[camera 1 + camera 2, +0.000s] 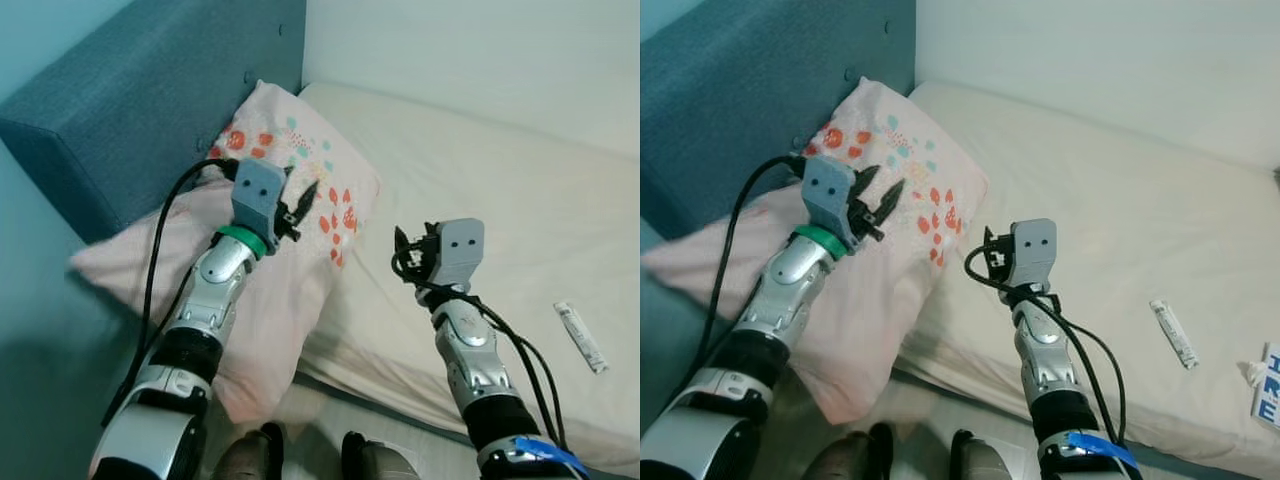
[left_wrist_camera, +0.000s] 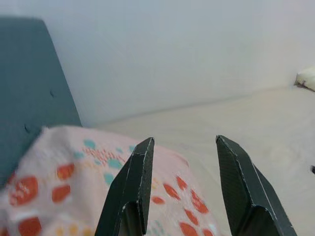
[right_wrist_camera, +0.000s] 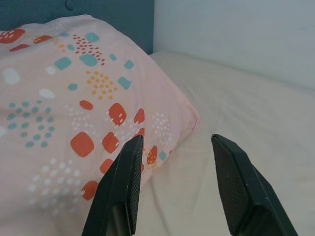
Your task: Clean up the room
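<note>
1. Up close, left gripper point(image 1: 303, 205) hangs over the pillow point(image 1: 300, 170), fingers point(image 2: 132, 189) spread apart, nothing between them; whether the tips touch the fabric cannot be told.
2. Right gripper point(image 3: 179, 184) is held above the mattress point(image 1: 480, 160) just beside the pillow's edge, fingers parted and empty. From the head views its fingers are visible to the left of the grey wrist block.
3. Pillow: pink, with red, teal and orange spots, leaning against the blue headboard point(image 1: 140, 110) at the bed's corner. Its near end hangs past the mattress edge and is partly covered by the left arm.
4. Small white tube-like item point(image 1: 581, 337) lies on the mattress to the right of the right arm, well apart from it; printing too small to read.
5. White pack with blue letters point(image 1: 1267, 385) at the right eye view's edge, cut off.
6. White wall point(image 1: 480, 50) behind the bed.
7. Dark rounded shapes point(image 1: 262, 452) at the bottom edge, cut off; hard to identify.
</note>
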`<state>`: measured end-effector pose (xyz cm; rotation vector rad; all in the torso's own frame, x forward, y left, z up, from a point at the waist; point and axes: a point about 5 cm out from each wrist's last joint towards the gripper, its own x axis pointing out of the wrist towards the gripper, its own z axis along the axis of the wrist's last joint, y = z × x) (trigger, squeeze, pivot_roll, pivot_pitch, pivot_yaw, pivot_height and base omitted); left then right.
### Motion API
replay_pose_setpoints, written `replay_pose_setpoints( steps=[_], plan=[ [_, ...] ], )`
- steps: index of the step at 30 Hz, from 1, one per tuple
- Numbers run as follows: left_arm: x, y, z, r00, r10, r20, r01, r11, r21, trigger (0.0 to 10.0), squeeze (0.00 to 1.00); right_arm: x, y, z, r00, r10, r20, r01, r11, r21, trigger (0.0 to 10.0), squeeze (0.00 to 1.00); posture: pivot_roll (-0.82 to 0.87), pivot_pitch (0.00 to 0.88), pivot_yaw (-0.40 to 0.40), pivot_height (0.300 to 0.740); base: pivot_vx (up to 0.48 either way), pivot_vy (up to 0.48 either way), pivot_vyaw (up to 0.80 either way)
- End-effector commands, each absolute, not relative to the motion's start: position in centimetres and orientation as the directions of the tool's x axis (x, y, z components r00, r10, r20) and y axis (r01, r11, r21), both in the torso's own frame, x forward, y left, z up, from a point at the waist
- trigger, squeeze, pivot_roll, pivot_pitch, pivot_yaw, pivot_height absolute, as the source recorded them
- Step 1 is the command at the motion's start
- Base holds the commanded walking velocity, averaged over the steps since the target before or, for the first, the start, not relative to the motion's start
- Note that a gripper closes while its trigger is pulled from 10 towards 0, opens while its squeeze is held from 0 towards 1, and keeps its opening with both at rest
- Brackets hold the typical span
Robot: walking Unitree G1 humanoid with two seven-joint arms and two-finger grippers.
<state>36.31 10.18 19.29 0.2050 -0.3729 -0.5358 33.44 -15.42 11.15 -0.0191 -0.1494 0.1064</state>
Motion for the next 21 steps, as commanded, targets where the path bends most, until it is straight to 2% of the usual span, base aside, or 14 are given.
replay_pose_setpoints(
  steps=[1,3,7,8,12,13,15,16,21],
  plan=[
    [36.1,10.0,18.7,0.796,-0.546,0.260,0.465,0.827,0.315,10.0,0.00,33.0,-15.8,10.1,0.990,0.089,0.113,-0.088,0.996,-0.012,10.0,0.00,0.01,0.123,-0.005,0.740,0.000,0.000,0.00],
    [36.3,10.7,18.3,0.815,-0.535,0.224,0.430,0.817,0.384,10.0,0.00,33.0,-15.6,10.0,0.990,0.093,0.110,-0.092,0.996,-0.011,10.0,0.00,0.02,0.124,-0.008,0.740,0.000,0.000,0.00],
    [36.5,11.4,18.3,0.839,-0.500,0.216,0.385,0.825,0.414,10.0,0.00,33.0,-15.5,9.9,0.989,0.096,0.110,-0.095,0.995,-0.011,10.0,0.00,0.02,0.123,-0.007,0.740,0.000,0.000,0.00],
    [36.5,11.6,18.5,0.843,-0.489,0.226,0.365,0.827,0.428,10.0,1.00,33.0,-15.5,10.0,0.989,0.096,0.110,-0.095,0.995,-0.010,10.0,0.00,0.02,0.122,-0.005,0.740,0.000,0.000,0.00],
    [36.2,11.4,18.9,0.822,-0.523,0.227,0.379,0.799,0.466,10.0,1.00,33.0,-15.6,10.0,0.989,0.095,0.111,-0.094,0.996,-0.010,10.0,0.00,0.02,0.122,-0.004,0.740,0.000,0.000,0.00],
    [35.6,10.8,18.4,0.781,-0.596,0.186,0.446,0.741,0.503,10.0,1.00,33.0,-15.7,10.0,0.989,0.092,0.111,-0.092,0.996,-0.010,10.0,0.00,0.01,0.123,0.003,0.740,0.000,0.000,0.00],
    [35.6,10.8,18.4,0.781,-0.596,0.186,0.446,0.741,0.503,10.0,1.00,33.0,-15.7,10.0,0.989,0.092,0.111,-0.092,0.996,-0.010,10.0,0.00,0.01,0.123,0.003,0.740,0.000,0.000,0.00],
    [35.2,10.3,17.6,0.753,-0.645,0.134,0.489,0.684,0.541,10.0,1.00,32.9,-15.8,10.0,0.990,0.089,0.112,-0.089,0.996,-0.009,10.0,0.00,0.01,0.123,0.003,0.740,0.000,0.000,0.00],
    [36.4,11.2,16.4,0.839,-0.540,0.069,0.387,0.680,0.623,10.0,1.00,32.8,-15.8,9.9,0.990,0.086,0.112,-0.087,0.996,-0.001,10.0,0.00,0.01,0.127,0.005,0.740,0.000,0.000,0.00]
  ],
)
